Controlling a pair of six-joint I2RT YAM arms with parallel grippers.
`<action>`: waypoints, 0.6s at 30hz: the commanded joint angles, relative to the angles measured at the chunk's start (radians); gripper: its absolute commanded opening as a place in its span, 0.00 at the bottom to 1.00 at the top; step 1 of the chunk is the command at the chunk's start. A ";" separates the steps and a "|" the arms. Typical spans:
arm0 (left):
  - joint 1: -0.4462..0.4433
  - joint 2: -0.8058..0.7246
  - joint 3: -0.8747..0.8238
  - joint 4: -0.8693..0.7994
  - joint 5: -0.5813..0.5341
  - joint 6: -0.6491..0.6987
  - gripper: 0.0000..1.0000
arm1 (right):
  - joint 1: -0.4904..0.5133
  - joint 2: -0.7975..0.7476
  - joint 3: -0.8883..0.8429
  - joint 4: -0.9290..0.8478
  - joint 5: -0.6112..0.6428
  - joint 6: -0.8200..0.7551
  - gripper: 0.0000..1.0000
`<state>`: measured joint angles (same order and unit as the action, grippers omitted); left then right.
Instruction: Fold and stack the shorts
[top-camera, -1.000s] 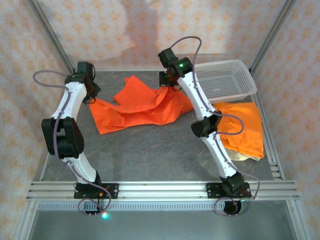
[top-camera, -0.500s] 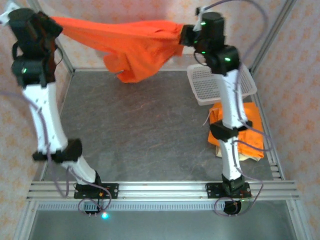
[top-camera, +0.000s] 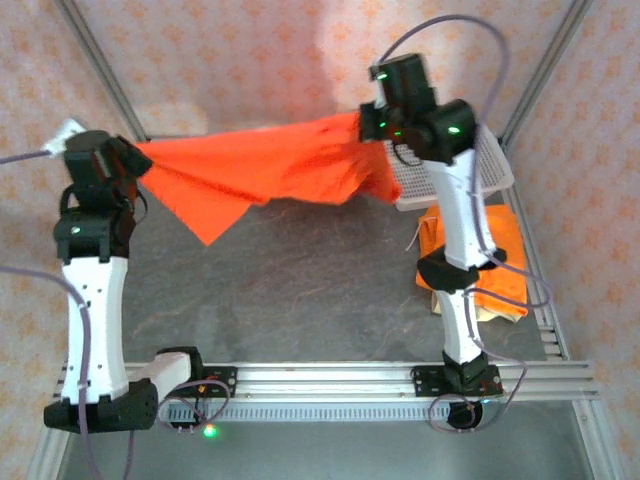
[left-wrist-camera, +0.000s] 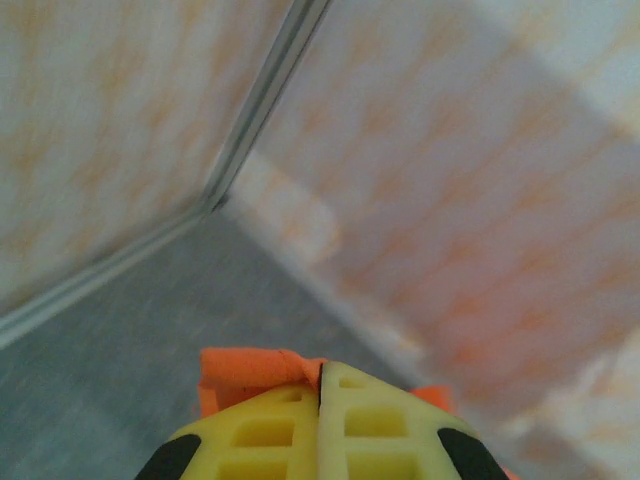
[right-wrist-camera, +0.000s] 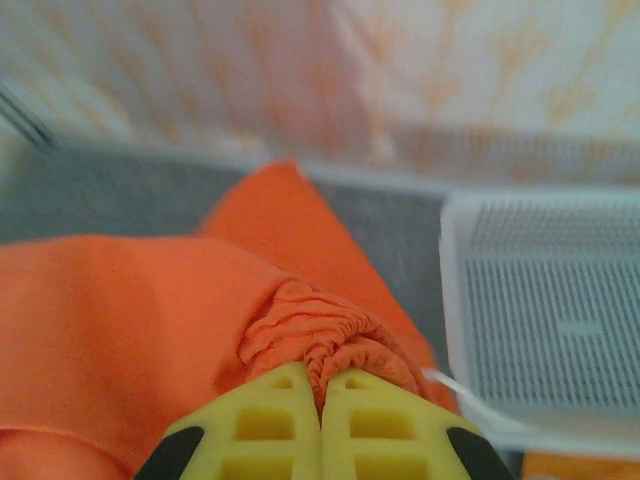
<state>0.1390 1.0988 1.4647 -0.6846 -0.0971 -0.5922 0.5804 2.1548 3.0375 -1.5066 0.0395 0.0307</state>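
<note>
- Under it all: grey tabletop (top-camera: 300, 290), bare in the middle and along the near edge.
- Above the far half of the tabletop: orange shorts (top-camera: 270, 165), lifted up in the air and pulled wide from the left side to the right side. A little saggy in the middle, with one pointy corner hanging down near the left edge. Big and close in the right wrist view, just a small orange bit in the left wrist view.
- By the right edge, partly behind the right arm: folded orange shorts (top-camera: 500, 250), lying flat on the tabletop. Under them, a cream pair (top-camera: 505, 312), peeking out on the near side.
- At the far right corner: white basket (top-camera: 420, 190) full of tiny holes, partly hidden by the right arm, just past the folded orange shorts. In the right wrist view, off to the right of the fingers.
- High over the left edge: left gripper (top-camera: 135, 160), with yellow fingers (left-wrist-camera: 270, 430) pressed together, pinching one end of the orange shorts.
- High near the far right corner: right gripper (top-camera: 372, 120), with yellow fingers (right-wrist-camera: 265, 420) pressed together too, clamped on the bunched, stretchy waist of the orange shorts.
</note>
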 joint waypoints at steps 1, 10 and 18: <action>-0.012 -0.044 -0.064 -0.033 -0.070 0.021 0.00 | 0.031 -0.063 -0.010 -0.095 0.113 -0.028 0.00; -0.014 -0.032 -0.098 -0.050 -0.059 0.048 0.00 | 0.059 -0.405 -0.764 0.169 0.126 -0.027 0.01; -0.027 0.020 -0.111 -0.104 -0.058 0.049 0.00 | -0.036 -0.898 -1.734 0.857 -0.209 0.204 0.17</action>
<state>0.1131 1.1023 1.3567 -0.7498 -0.1116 -0.5663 0.5491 1.2232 1.3804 -0.8749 -0.0608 0.1444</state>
